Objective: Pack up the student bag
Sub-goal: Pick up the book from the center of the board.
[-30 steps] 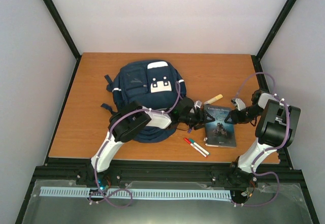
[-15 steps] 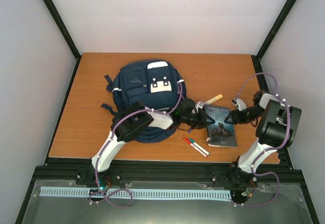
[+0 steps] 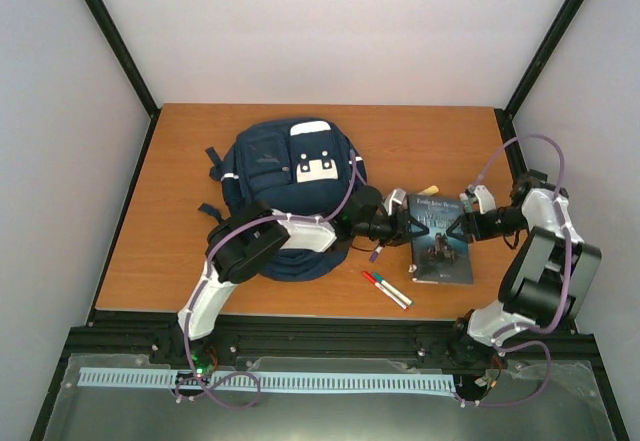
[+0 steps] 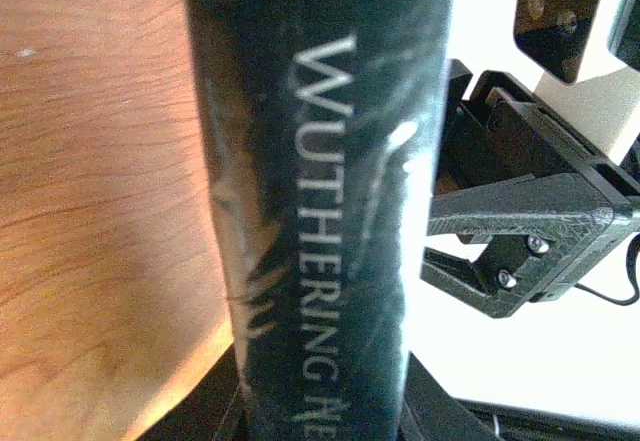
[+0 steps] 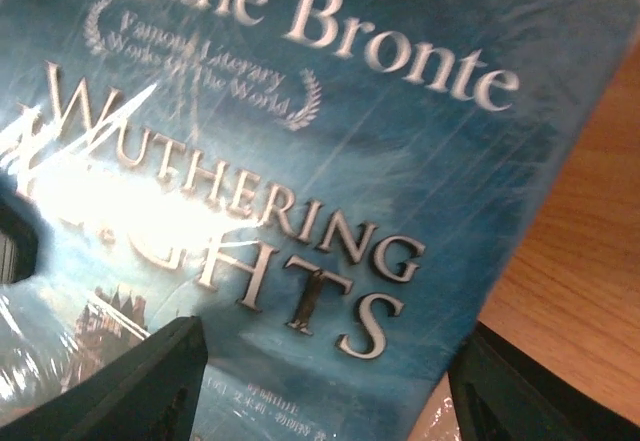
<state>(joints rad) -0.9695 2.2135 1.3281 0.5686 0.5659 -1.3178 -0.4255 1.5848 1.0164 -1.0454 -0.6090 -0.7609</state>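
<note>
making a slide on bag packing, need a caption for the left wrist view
Left pincer gripping a Wuthering Heights book by its spine, wooden table behind, right pincer open alongside

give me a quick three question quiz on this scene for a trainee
1. True or false: the book is already inside the student bag.
2. The left gripper is: A) hanging open B) shut on the book's spine C) shut on a bag strap
3. What title is printed on the book's cover?
Key: 1 false; 2 B; 3 Wuthering Heights.
</note>
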